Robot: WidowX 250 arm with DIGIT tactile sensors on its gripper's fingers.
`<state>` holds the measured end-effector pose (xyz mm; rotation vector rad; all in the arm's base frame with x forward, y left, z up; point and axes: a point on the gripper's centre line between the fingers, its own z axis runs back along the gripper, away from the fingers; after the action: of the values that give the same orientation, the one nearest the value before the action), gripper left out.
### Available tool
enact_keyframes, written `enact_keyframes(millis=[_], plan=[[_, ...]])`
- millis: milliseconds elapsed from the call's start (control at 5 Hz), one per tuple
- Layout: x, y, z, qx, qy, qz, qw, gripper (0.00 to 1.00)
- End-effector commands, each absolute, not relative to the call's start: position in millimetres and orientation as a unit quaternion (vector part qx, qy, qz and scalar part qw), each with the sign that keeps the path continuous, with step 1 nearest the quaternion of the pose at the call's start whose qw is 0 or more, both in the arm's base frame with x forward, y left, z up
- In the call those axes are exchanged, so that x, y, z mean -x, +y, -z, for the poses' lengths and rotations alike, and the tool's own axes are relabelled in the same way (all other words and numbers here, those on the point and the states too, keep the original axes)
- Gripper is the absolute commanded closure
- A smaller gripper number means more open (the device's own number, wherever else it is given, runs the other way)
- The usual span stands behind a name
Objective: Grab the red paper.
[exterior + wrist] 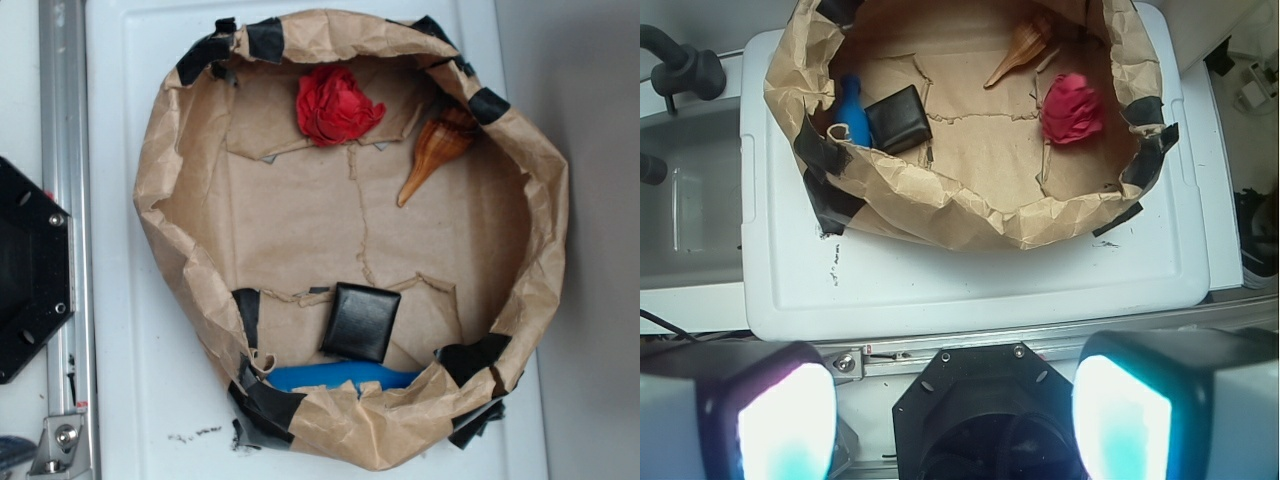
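Well apart: red paper [1072, 108] vs open pincer [955, 410].

Red paper [336, 105] beside seashell [438, 150]

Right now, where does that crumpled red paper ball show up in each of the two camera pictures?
Exterior view: the red paper lies at the top centre, inside the brown paper nest, left of the seashell.
Wrist view: the red paper sits upper right, inside the same nest, just right of and below the seashell.
Shared landmark: the black square box, on the nest's opposite side.
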<state>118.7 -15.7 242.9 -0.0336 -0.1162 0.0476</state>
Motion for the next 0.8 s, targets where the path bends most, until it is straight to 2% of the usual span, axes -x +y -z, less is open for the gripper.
enact_keyframes(millis=[0, 200, 400, 600], plan=[[-119, -16, -243, 0.017, -0.058, -0.024, 0.998, 0.00], [-169, 9, -237, -0.039, -0.081, -0.011, 0.996, 0.00], [-212, 15, -217, -0.146, -0.147, 0.114, 0.972, 0.00], [-247, 13, -178, -0.176, -0.206, 0.231, 0.934, 0.00]])
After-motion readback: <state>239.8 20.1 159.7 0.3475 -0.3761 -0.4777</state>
